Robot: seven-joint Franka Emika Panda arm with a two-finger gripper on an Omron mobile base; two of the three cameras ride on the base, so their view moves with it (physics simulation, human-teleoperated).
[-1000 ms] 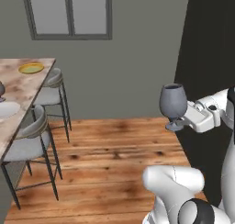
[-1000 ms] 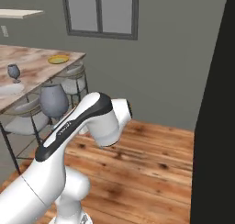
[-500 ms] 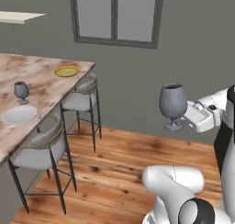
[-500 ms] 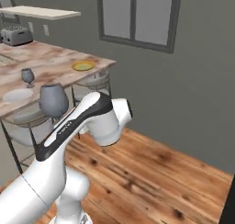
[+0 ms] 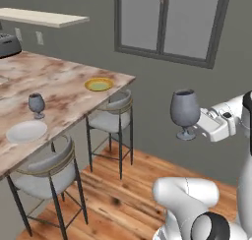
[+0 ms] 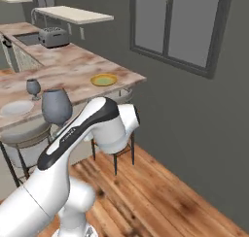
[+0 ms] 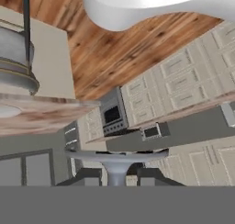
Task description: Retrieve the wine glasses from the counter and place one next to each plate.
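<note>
My claw (image 5: pixel 193 131) clenched on stem of blue-grey wine glass (image 5: pixel 184 109), upright, mid-air above wood floor (image 5: pixel 123 195). Far to claw's left: second glass (image 5: pixel 36 104) on worktop (image 5: pixel 59 86), near white plate (image 5: pixel 26 131); yellow-rimmed plate (image 5: pixel 99 84) beyond.

My arm rises from the base, bends at the elbow and reaches out level, the wrist turned so my gripper (image 5: pixel 193 131) points sideways toward nine o'clock in the left base view. My jaws are pinched tight on the stem of a wine glass (image 5: pixel 185 113), carried upright in the air. In the hand view my fingertips (image 7: pixel 87 176) flank that stem at six o'clock.
</note>
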